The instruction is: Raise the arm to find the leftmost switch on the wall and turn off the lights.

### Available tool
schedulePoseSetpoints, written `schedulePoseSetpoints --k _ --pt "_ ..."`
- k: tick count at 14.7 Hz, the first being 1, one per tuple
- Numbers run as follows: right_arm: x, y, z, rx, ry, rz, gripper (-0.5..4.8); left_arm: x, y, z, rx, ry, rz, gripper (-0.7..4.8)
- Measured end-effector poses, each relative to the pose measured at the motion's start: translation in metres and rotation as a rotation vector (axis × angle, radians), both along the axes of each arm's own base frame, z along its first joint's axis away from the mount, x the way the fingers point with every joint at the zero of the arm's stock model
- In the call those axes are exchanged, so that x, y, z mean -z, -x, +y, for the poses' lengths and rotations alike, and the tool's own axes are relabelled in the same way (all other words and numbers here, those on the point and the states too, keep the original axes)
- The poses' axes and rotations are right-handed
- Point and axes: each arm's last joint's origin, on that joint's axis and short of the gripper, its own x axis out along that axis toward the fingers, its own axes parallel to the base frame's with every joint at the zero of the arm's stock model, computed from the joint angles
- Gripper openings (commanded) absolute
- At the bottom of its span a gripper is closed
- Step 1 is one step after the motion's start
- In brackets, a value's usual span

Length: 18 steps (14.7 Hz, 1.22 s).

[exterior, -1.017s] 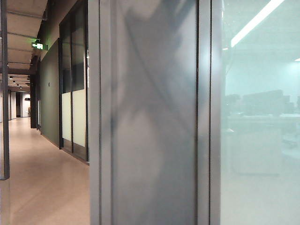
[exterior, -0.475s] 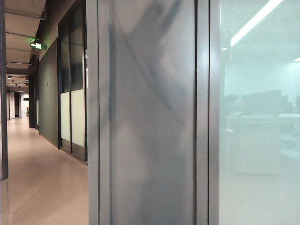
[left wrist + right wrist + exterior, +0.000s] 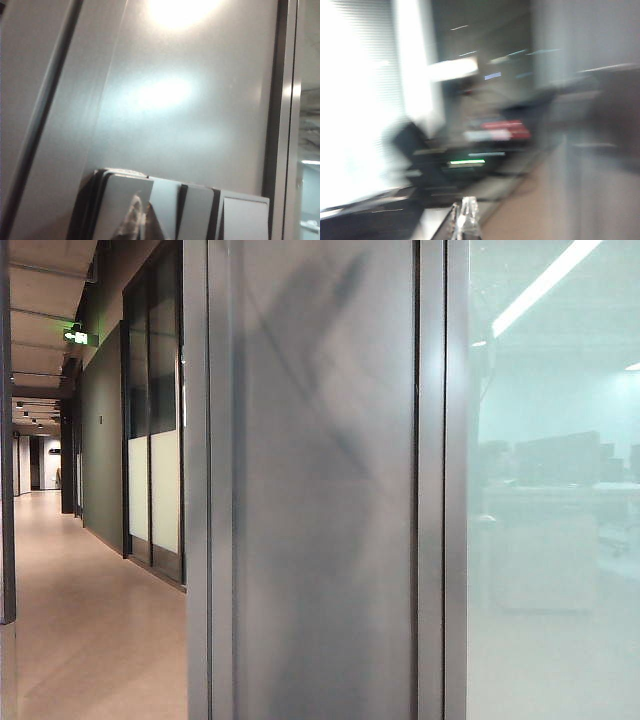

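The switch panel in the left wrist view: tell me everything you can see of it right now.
The switch panel sits on the smooth grey wall, beside a dark vertical strip. Only its upper part shows; the rest is cut off by the picture's edge. It looks like matte pale grey plastic, with several flat rocker plates side by side, split by dark gaps and angled differently. The left gripper shows only as a blurred tip in front of the leftmost plate; contact cannot be told. The exterior view shows no panel.

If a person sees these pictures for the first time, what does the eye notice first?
First, the dark shadow of the arm slanting across the grey wall in the middle of the exterior view. Next, the row of pale switches low in the left wrist view, with the left claw just in front of the leftmost one.
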Motion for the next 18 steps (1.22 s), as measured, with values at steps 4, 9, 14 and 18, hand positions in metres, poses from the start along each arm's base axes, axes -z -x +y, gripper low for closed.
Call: schedulePoseSetpoints --k 4,9,14,18 --pt "0.001 0.003 0.006 -0.022 0.006 0.013 -0.01 0.004 -0.006 -0.002 -0.015 0.020 -0.014 -0.06" --pt "0.001 0.004 0.007 -0.029 0.006 0.012 -0.01 0.003 -0.015 -0.005 -0.022 0.043 -0.047 -0.06" --pt "0.001 0.004 0.007 -0.028 0.006 0.012 -0.01 0.000 -0.021 -0.009 -0.019 0.043 -0.053 -0.06" --pt "0.001 0.003 0.006 -0.012 0.001 0.015 -0.01 0.002 -0.024 -0.006 -0.033 0.040 -0.036 -0.06"
